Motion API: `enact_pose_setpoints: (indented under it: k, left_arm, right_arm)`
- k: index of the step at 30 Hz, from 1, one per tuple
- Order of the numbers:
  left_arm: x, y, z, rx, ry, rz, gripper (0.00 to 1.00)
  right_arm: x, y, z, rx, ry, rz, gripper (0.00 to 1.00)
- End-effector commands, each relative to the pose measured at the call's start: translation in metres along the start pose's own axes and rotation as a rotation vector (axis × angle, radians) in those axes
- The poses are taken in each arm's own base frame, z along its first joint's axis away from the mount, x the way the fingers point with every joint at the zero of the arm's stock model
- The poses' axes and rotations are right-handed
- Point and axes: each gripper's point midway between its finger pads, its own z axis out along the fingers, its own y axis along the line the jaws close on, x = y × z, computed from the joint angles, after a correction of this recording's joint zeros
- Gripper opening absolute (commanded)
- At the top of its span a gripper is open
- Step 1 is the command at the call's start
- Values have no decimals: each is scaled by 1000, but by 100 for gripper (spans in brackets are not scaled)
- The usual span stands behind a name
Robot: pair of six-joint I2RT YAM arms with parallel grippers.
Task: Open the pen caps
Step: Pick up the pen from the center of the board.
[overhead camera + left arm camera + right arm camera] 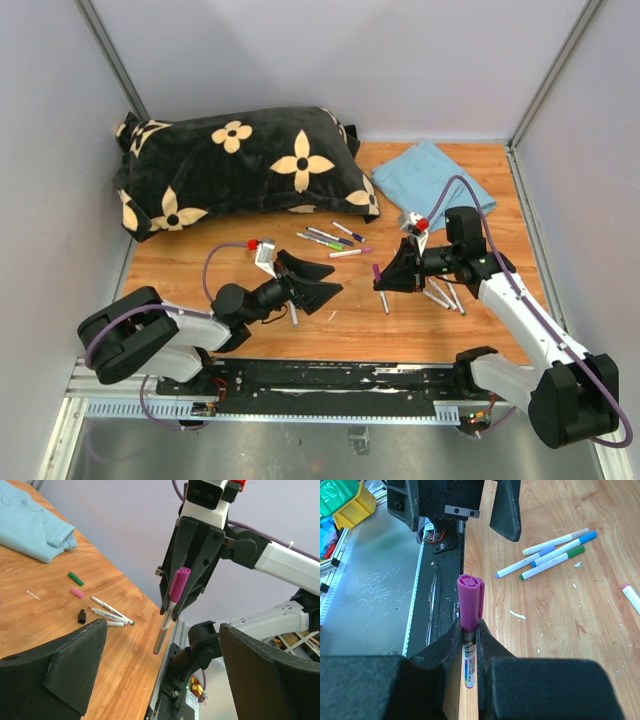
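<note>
Top external view gives you a wooden table boxed in by pale grey walls, with a black pillow patterned in cream flowers at the back left and a crumpled blue cloth at the back right. Slim white pens lie scattered in the middle of the table. Your purple cap is a short, ridged cylinder seated on the upper end of a white pen, which hangs nearly upright above the wood near the table's front edge. The right gripper is clamped on the barrel just under the cap, so the cap stands clear above its fingertips. The left gripper has its fingers spread wide and holds nothing. From its wrist camera the cap sits ahead of the gap, touching neither finger. Three loose caps, green, pink and black, rest on the wood beyond, near a small cluster of pens.
</note>
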Motion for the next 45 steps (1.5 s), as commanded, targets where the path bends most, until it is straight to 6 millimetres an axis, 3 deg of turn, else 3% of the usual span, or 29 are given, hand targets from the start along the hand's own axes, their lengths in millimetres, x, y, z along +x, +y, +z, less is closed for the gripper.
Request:
enact_pose_setpoints:
  k: [1, 7, 23, 36, 45]
  left_arm:
    - [-31, -26, 17, 109, -118, 14, 97]
    - [-27, -22, 25, 99, -97, 6, 96]
    - [-9, -19, 64, 124, -53, -59, 72]
    - [8, -32, 81, 206, -4, -56, 58]
    - [10, -33, 90, 214, 1, -50, 30]
  right_arm:
    - [-9, 2, -3, -11, -15, -25, 10]
    - [-8, 2, -2, -14, -15, -18, 10]
    - [-7, 1, -2, -14, -13, -12, 10]
    - [-6, 0, -1, -18, -10, 3, 10]
    - [-4, -1, 0, -21, -3, 31, 10]
